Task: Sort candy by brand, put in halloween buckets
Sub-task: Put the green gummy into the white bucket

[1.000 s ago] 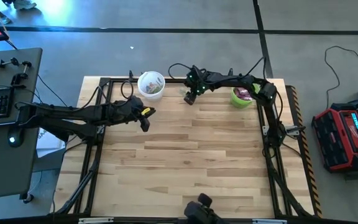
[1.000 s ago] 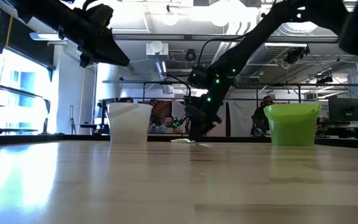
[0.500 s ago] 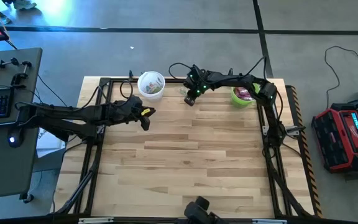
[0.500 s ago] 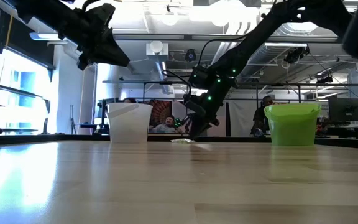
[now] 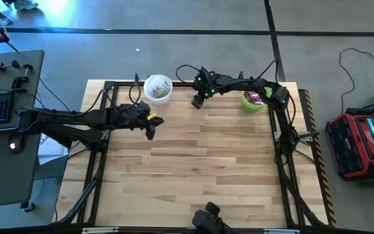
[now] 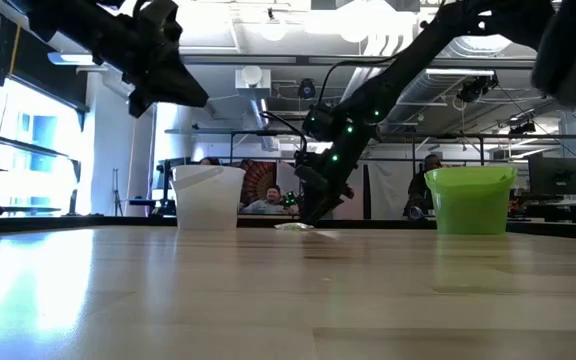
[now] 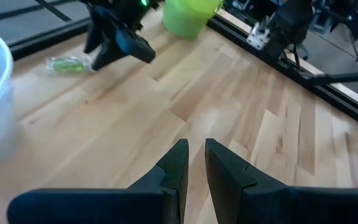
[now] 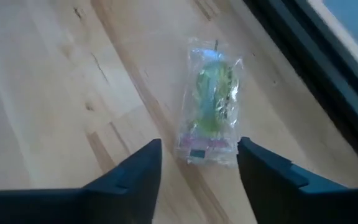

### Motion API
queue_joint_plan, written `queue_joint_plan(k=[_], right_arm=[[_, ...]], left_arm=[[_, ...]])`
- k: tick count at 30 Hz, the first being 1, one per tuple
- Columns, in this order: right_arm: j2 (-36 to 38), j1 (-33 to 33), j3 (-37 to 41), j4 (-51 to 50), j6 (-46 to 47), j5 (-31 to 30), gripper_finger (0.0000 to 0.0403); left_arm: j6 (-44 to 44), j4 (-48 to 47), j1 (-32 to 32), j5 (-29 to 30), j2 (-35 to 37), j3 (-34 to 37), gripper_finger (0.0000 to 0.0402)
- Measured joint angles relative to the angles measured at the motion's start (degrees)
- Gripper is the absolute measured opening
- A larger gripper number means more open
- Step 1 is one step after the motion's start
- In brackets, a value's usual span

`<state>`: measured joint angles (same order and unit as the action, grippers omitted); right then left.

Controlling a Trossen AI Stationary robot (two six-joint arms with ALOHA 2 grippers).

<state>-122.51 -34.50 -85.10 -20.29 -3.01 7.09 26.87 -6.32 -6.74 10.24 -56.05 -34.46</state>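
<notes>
Our right hand [image 8: 197, 165], fingers wide, hovers over clear-wrapped green candy [image 8: 209, 111] on surface beside white bucket [image 5: 158, 88]; its long axis runs straight ahead between fingers. Left hand [image 7: 191, 165], narrow, farther.

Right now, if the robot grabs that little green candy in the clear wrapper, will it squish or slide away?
The green candy looks small, so probably light. Its clear wrapper is crinkly with loose flat ends, so those would likely bend while the middle stays firmer. It lies flat on the smooth wooden table, so it might slide if nudged sideways, though the right gripper has open jaws on either side.
</notes>
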Motion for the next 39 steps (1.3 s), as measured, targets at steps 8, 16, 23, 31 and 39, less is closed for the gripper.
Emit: queue_joint_plan(k=[8, 16, 23, 31, 39], right_arm=[[-2.1, -0.1, -0.2, 0.4, -1.4, 2.4, 0.0206], [-2.2, -0.8, -0.2, 0.6, -1.8, 2.1, 0.0113], [-0.7, -1.8, 0.0, -2.9, 4.0, 4.6, 0.0101], [-0.4, 0.6, 0.0, -0.2, 11.9, 2.8, 0.0211], [-0.7, 1.8, 0.0, 2.7, 13.6, -8.5, 0.0258]], left_arm=[[0.1, -1.9, 0.0, 0.6, 0.0, 0.0, 0.0046], [1.0, -1.5, -0.3, 2.4, 0.0, 0.0, 0.0046], [1.4, -1.6, -0.3, 2.4, 0.0, 0.0, 0.0046], [0.5, -2.5, -0.4, 2.6, 0.0, 0.0, 0.0046], [0.0, -3.3, -0.4, 2.6, 0.0, 0.0, 0.0046]])
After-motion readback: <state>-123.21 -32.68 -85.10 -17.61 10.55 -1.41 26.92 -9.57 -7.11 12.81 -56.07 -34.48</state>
